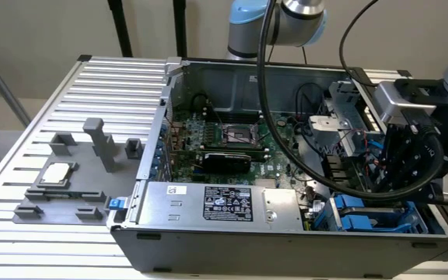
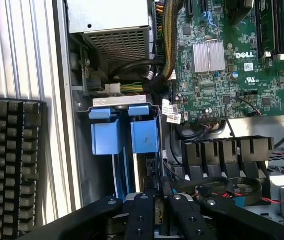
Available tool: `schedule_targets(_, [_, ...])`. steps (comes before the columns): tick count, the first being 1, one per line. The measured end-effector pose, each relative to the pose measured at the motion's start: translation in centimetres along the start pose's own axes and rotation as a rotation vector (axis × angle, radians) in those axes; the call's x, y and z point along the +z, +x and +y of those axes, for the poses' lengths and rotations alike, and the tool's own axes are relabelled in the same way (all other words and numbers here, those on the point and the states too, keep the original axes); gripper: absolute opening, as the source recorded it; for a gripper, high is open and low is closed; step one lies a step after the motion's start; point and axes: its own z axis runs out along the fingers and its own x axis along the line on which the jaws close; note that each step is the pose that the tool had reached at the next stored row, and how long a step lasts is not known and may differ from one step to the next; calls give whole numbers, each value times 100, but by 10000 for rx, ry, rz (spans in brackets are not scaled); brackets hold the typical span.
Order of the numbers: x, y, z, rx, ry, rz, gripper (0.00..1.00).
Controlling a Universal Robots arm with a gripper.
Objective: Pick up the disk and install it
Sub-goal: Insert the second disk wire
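- The gripper [image 1: 401, 185] hangs over the corner of the open computer case [image 1: 270, 248] at the exterior view's lower right, above the blue drive bay [image 1: 415, 219].
- In the wrist view the gripper [image 2: 160, 202] has its two black fingers [image 2: 142, 215] drawn close together, clamped on a thin slab that stands on edge between them.
- That slab is the disk [image 2: 144, 134]. It sits upright in the bay, thin side towards the camera. Its bright blue carrier end faces away from the fingers, towards the power supply [image 2: 114, 30].
- The disk's long axis runs straight from the fingers to that blue end, along the bay and parallel to the case wall. Its flat faces look sideways, one towards the motherboard [image 2: 222, 75] and one towards the wall.
- A second blue carrier [image 2: 105, 137] stands just beside it on the wall side, parallel and also on edge. Whether the two touch cannot be told.
- How deep the disk sits in its slot cannot be told.
- In the exterior view the power supply [image 1: 216, 204], a silver box with a black label, lies along the case's near edge. The motherboard [image 1: 232, 146] lies behind it.
- Well apart, on the slatted table [image 1: 107, 81] at the exterior view's left, a grey fixture [image 1: 60, 201] carries a small square CPU chip [image 1: 56, 173].
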Motion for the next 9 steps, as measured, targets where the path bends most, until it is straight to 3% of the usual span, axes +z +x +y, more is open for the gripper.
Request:
schedule_targets(3, [-10,-1,0,-1,-1,-18,0])
schedule_targets(4, [-36,1,0,-1,-2,-31,100])
schedule_targets(9, [-276,8,7,-1,-1,-7,100])
